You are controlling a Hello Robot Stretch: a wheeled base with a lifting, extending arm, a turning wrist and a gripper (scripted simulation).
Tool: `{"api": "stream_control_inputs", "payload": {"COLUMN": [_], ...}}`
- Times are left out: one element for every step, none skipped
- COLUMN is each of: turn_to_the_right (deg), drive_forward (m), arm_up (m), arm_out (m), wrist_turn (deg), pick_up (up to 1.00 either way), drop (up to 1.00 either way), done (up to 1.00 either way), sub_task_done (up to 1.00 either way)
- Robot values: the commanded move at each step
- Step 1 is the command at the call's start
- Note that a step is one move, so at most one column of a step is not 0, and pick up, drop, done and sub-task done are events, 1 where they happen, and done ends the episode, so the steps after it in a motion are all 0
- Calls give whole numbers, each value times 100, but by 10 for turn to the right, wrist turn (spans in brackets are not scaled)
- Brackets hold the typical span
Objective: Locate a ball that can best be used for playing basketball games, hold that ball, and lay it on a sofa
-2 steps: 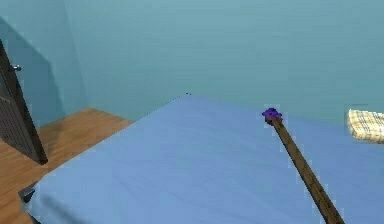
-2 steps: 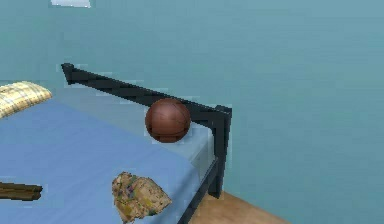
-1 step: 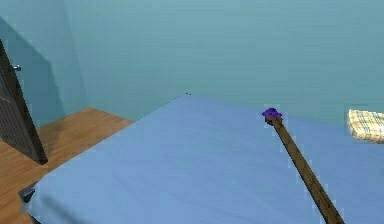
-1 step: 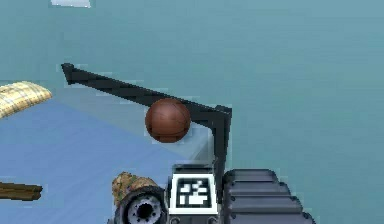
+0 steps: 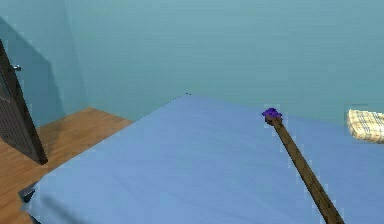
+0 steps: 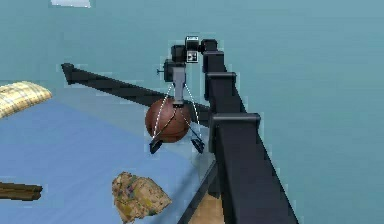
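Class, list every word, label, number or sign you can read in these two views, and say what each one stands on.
No readable text anywhere.
On the white squares at the far end of the arm: black marks, too small to read.
On the orange-brown ball: dark seam lines, no legible print.
On the checked pillow: a pattern, no words.

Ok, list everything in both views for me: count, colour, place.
bed: one, blue, forward view's lower half
stick: one, brown with purple end, on the bed
pillow: one, yellowish checked, on the bed, forward view's right edge
door: one, dark, forward view's left
ball: one, orange-brown, at the end effector
lumpy thing: one, tan, on the bed, arm side view's bottom
arm: one, dark, arm side view
end effector: one, dark, at the ball; cannot tell whether it holds it
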Motion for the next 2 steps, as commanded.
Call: {"api": "stream_control_inputs", "payload": {"turn_to_the_right": [0, 0], "drive_forward": [0, 0], "arm_up": [0, 0], "arm_out": [0, 0], "wrist_turn": [450, 450], "pick_up": [0, 0], "drop": [0, 0], "done": [0, 0], "sub_task_done": [0, 0]}}
